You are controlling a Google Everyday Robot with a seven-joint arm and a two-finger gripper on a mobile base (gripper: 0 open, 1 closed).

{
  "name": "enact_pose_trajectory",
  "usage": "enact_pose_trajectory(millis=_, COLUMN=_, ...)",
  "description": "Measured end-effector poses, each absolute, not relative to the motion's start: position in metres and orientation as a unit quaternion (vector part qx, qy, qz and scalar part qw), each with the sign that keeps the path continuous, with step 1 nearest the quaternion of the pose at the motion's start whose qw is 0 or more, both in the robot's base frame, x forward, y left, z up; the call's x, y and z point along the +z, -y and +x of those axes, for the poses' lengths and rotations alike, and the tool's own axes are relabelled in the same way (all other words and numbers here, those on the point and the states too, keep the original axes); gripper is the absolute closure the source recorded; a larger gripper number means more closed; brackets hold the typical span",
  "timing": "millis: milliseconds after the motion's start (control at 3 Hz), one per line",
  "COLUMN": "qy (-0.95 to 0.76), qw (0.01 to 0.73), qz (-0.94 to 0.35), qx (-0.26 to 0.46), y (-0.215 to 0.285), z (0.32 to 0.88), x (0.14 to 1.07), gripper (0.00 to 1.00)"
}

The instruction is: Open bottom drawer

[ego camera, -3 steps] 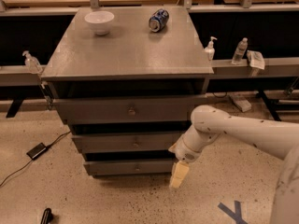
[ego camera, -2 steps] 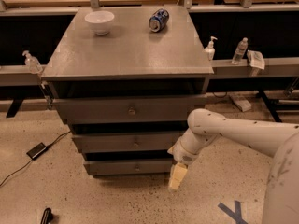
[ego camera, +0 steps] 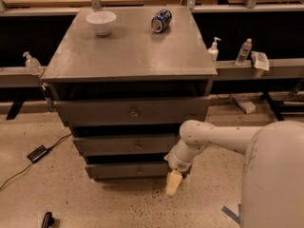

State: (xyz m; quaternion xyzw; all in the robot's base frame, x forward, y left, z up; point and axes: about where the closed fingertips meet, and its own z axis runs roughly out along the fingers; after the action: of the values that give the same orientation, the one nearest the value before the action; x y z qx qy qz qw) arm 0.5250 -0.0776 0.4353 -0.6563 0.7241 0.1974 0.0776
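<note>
The grey cabinet [ego camera: 128, 56] fills the middle of the frame, with three drawer fronts stacked below its flat top. The bottom drawer [ego camera: 118, 170] is the lowest of them, in the lower centre of the frame just above the speckled floor [ego camera: 95, 203] - a slim grey front with a small round knob [ego camera: 139, 171] at its middle. Above it sit the middle drawer [ego camera: 126, 145] and the taller top drawer [ego camera: 133, 112], with a dark gap over each.

The white arm [ego camera: 213, 137] comes in from the lower right and bends down at the bottom drawer's right end. The gripper [ego camera: 173, 183] hangs there, its yellowish tip pointing at the floor, just below and beside that right end and well to the right of the knob. Whether it touches the drawer front is unclear, but it is released, not clenched.

On the cabinet top, a white bowl [ego camera: 101, 22] stands at the upper left and a blue can [ego camera: 161, 20] lies on its side toward the upper right. On the rail at the right stand a pump bottle [ego camera: 213, 49] and a clear bottle [ego camera: 243, 51] - both upright. A black adapter [ego camera: 37, 153] with its cable lies on the floor at the left.
</note>
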Motion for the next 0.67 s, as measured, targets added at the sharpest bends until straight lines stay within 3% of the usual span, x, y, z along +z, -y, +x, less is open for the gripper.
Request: enact_pose_trajectory(millis=667, qy=-0.694, qw=0.079, qz=-0.689, qx=0.195, y=0.048, z=0.548, x=0.344, gripper=0.00)
